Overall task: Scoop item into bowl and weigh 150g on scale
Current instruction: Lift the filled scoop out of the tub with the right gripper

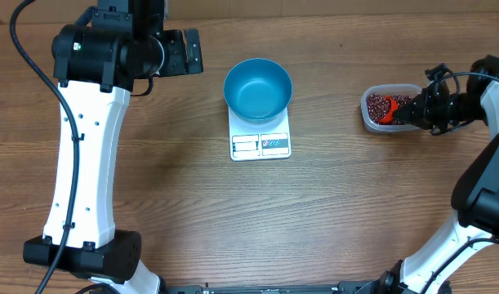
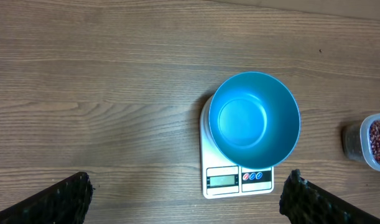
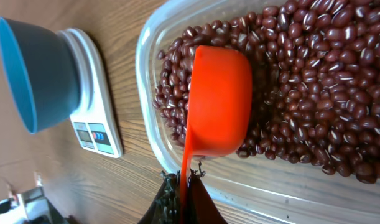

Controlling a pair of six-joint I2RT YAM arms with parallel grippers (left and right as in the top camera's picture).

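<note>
The beans (image 3: 314,74) fill a clear container (image 3: 144,62) directly ahead of the right gripper (image 3: 183,186), whose fingers are pressed together on the handle of an orange scoop (image 3: 221,99). The scoop's cup lies among the beans just beyond the fingertips. Farther out, to that gripper's far side and well apart from the container, the blue bowl (image 1: 258,88) sits on the white scale (image 1: 260,144), display panels clear of the bowl's rim. The left gripper (image 2: 186,205) hangs over the wooden table (image 1: 192,204), jaws spread wide, with bowl and scale ahead of its fingertips, untouched.
</note>
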